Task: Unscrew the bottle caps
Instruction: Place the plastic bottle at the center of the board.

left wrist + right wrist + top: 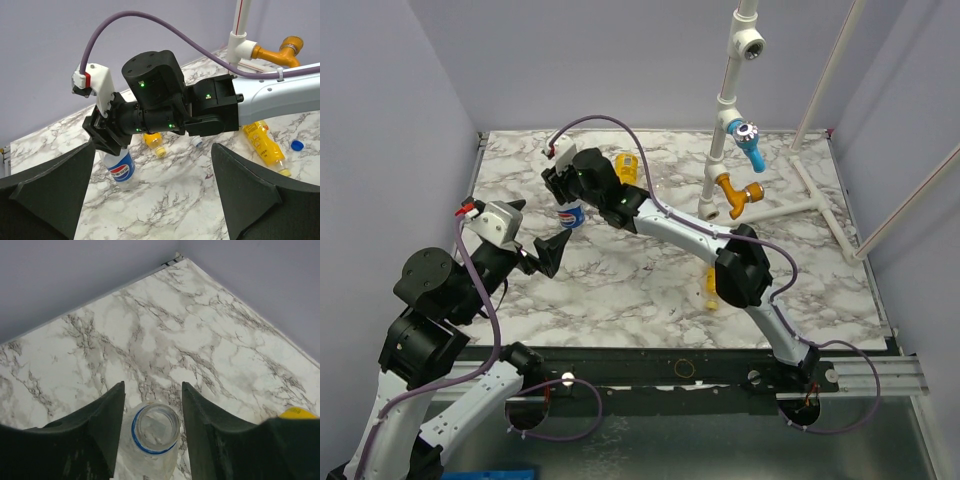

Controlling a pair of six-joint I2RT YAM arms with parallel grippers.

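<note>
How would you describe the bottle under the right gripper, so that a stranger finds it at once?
On the marble table, look toward its far left, below the right gripper. The bottle stands there. It is clear, with a blue Pepsi label and an open, blue-ringed mouth; the neighbouring bottle is yellow-orange.

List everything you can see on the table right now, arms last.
Blue-label bottle: one, clear, standing, uncapped, back left.
Yellow bottles: two, one at back, one front centre-right.
Clear bottle: one, back centre.
Blue cap: one, loose on table.
Pipe frame: one, white, back right.
Valves: two, blue and orange, on frame.
Table: marble.
Left gripper: open, empty.
Right gripper: astride blue-label bottle's neck.
</note>
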